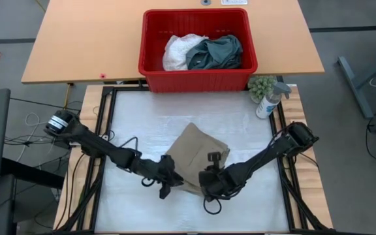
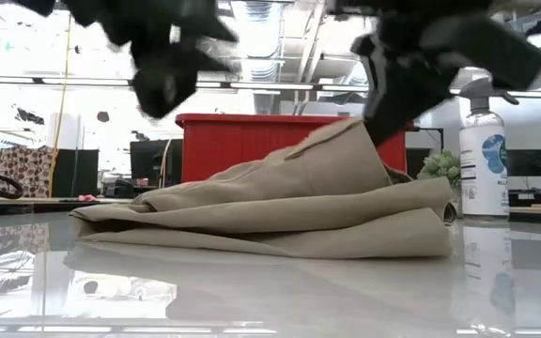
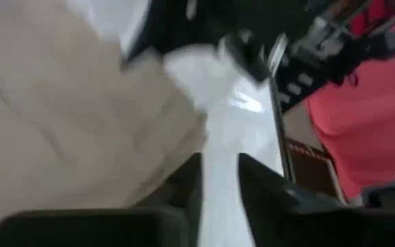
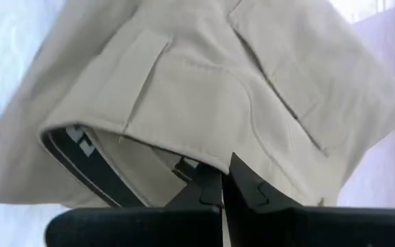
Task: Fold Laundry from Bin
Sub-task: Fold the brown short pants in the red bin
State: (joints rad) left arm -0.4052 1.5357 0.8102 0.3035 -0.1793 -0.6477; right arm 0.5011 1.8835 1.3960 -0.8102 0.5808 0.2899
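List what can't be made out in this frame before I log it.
- Left gripper: the left wrist view is blurred; whether it grips the beige garment can't be told.
- Right gripper: shut at the garment's hem; the cloth covers whether fabric is pinched.
- Red bin: the white and teal garments are bunched; anything beneath is hidden.
- Low view: both arms are cut off by the top edge.

A beige cloth point(image 1: 198, 153) is laid folded on the white table, one edge lifted. A white cloth point(image 1: 178, 51) and a dark green one point(image 1: 215, 52) are piled in the red bin point(image 1: 150, 39).
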